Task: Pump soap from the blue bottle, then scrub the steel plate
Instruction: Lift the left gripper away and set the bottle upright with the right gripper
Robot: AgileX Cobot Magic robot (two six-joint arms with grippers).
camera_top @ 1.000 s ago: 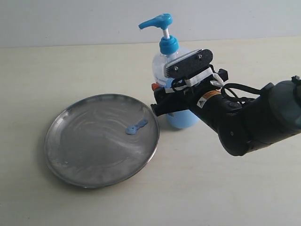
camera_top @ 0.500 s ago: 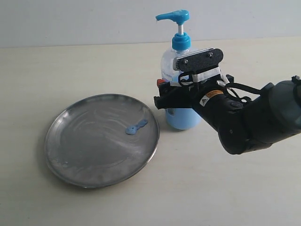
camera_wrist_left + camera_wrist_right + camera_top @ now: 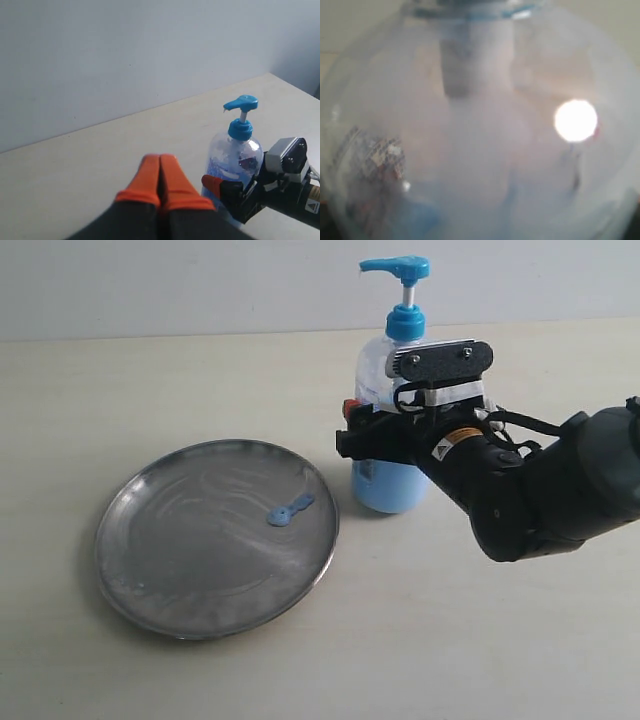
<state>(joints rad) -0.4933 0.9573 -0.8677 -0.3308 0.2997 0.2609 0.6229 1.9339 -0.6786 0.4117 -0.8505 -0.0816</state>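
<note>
blue bottle [image 3: 390, 490]: clear rounded plastic | steel plate [image 3: 190, 565]: round, shiny, streaky

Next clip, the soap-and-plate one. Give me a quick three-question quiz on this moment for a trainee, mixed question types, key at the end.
1. True or false: a blob of soap lies on the steel plate.
2. What does the right tool grip? A) the blue bottle, by its body; B) the pump head; C) the plate's rim.
3. Fill in: in the left wrist view, the left tool is ____ and holds nothing.
Key: 1 true; 2 A; 3 shut.
</note>
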